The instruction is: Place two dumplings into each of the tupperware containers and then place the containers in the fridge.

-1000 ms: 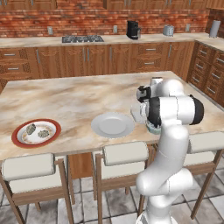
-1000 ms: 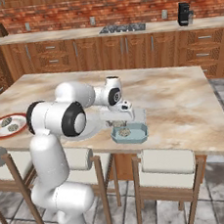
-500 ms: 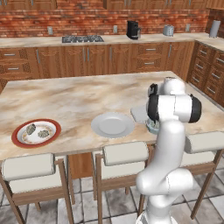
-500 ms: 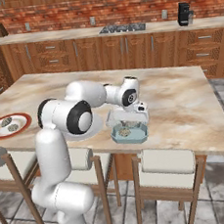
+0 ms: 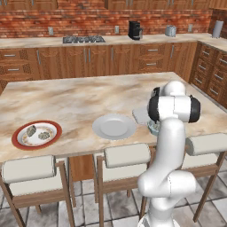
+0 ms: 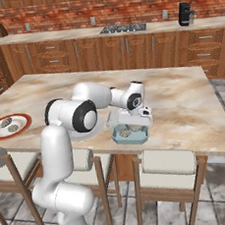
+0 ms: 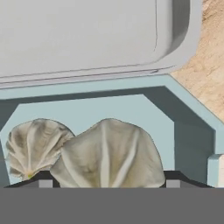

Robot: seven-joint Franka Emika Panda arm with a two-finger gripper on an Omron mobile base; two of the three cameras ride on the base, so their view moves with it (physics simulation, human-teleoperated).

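Observation:
My gripper [image 7: 107, 180] is down inside the teal tupperware container [image 7: 153, 109], shut on a pale lumpy dumpling [image 7: 109, 153] that fills the gap between its fingertips. Just left of it, a second dumpling [image 7: 33, 146] lies on the container floor. From the right base view the gripper [image 6: 135, 125] hangs over the teal container [image 6: 131, 138] at the counter's front edge. The pale whitish tupperware container [image 7: 87, 35] stands empty directly behind it [image 6: 116, 119]. Two more dumplings [image 5: 31, 131] [image 5: 45, 135] rest on the red-rimmed plate [image 5: 17, 141]. The fridge is out of view.
A round pale grey plate [image 5: 114, 127] lies between the red plate and the containers. Stools [image 5: 127, 156] line the island's near edge. Cabinets, a stove [image 5: 83, 39] and a coffee machine [image 5: 135, 30] stand along the back wall.
My hand has swung right, from above the pale container to over the teal one, and has come down into it with the dumpling. The plates and containers stayed put.

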